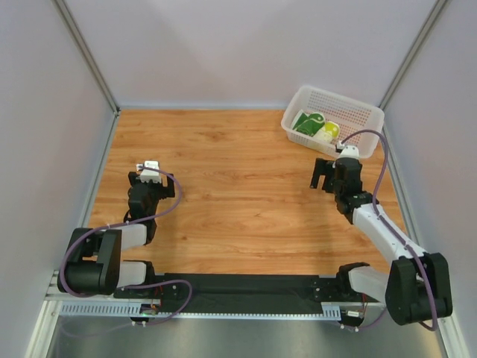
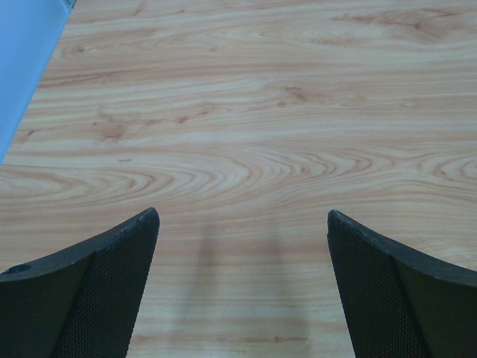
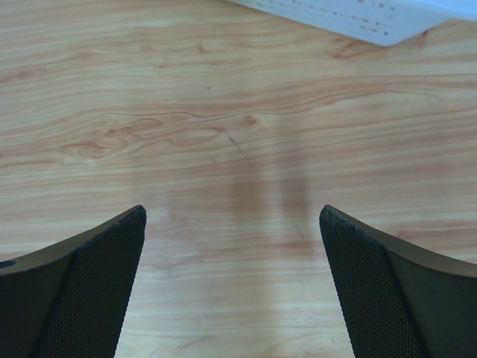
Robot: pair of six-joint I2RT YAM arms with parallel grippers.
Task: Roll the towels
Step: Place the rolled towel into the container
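Two towels lie bunched inside the white perforated basket (image 1: 350,112) at the back right: the dark green towel (image 1: 306,123) with white lines on the left, the cream-yellow towel (image 1: 326,132) with lime-green blobs on the right. My right gripper (image 1: 324,174) is open and empty, just in front of the basket; its wrist view shows bare wood between the fingers (image 3: 89,291). My left gripper (image 1: 143,182) is open and empty over the left of the table, far from the towels; its fingers (image 2: 97,291) frame only bare wood.
Grey walls enclose the wooden table (image 1: 238,186) on the left, back and right. The basket's lower edge (image 3: 358,19) shows at the top of the right wrist view. A black rail (image 1: 246,287) with both arm bases runs along the near edge.
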